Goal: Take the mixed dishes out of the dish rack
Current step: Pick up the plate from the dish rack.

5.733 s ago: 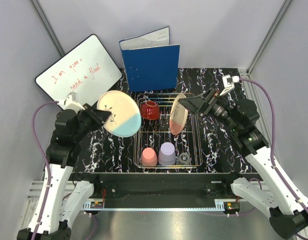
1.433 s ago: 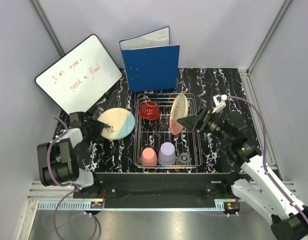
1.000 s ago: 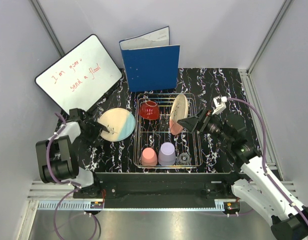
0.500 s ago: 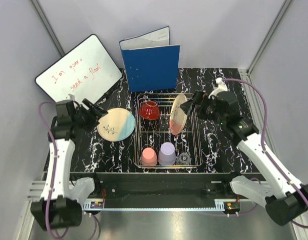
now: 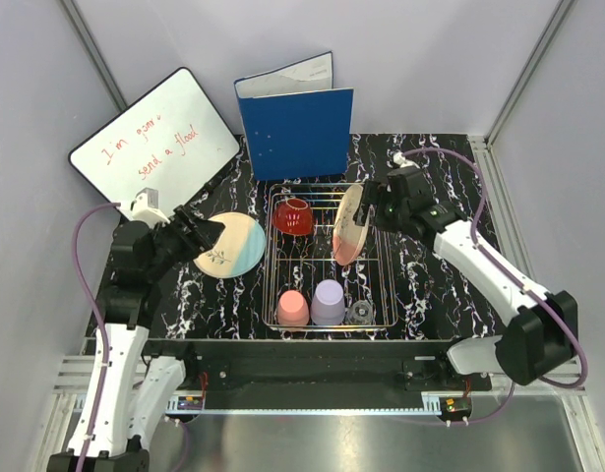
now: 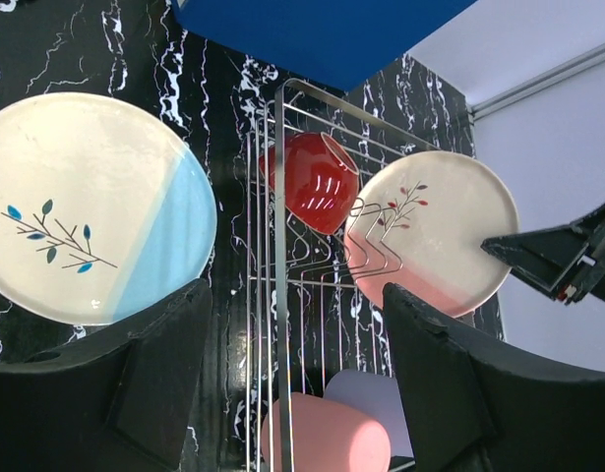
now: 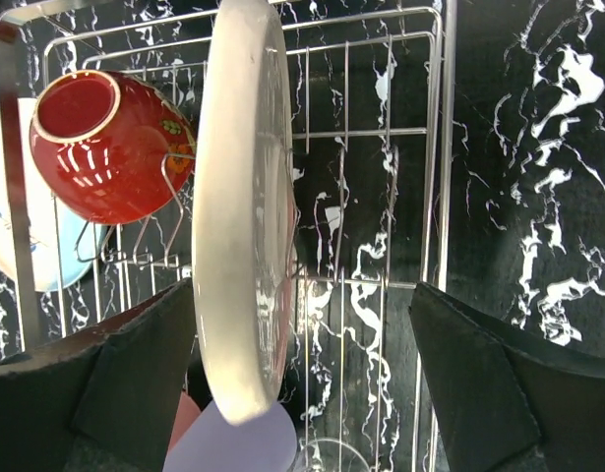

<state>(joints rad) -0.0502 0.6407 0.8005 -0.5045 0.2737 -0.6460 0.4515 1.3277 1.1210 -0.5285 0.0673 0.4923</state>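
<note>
The dish rack (image 5: 381,258) holds a salmon and cream plate (image 5: 348,224) standing on edge, a red bowl (image 5: 294,215), a pink cup (image 5: 292,308), a lavender cup (image 5: 329,302) and a small clear glass (image 5: 360,313). A blue and cream plate (image 5: 233,246) lies flat on the table left of the rack. My left gripper (image 5: 206,234) hovers open over that plate's left edge, holding nothing (image 6: 292,383). My right gripper (image 5: 373,201) is open at the standing plate's top. In the right wrist view the plate's rim (image 7: 241,216) sits between the fingers, near the left one (image 7: 115,383).
A blue binder (image 5: 295,123) stands upright just behind the rack. A whiteboard (image 5: 154,146) leans at the back left. Grey walls close in both sides. Black marbled table shows right of the rack (image 5: 430,275).
My left arm has lifted off the blue plate, which now lies flat on the table. My right gripper has come down to the standing plate's top.
</note>
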